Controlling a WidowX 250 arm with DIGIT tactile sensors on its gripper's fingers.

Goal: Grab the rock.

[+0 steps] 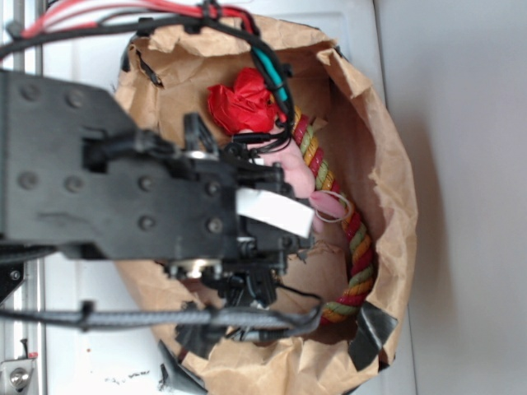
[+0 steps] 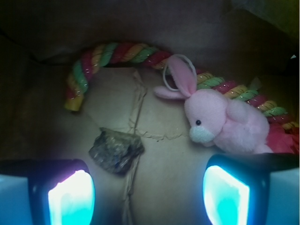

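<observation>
Inside the paper bag, my pincer hangs with its fingers spread wide and empty, the rock lying on the bag floor just ahead, nearer the left finger. I judge this the approach: next, shift left, descend and close, clear of the plush and rope.

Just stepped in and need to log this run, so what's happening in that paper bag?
A WidowX arm is reaching down into a brown paper bag to grab the rock. The gripper hangs over the bag floor with its jaws open, holding nothing. The rock lies loose on the floor, nearer the left jaw in the wrist view. A pink plush toy, a coloured rope and a red crumpled ball also sit in the bag.
</observation>
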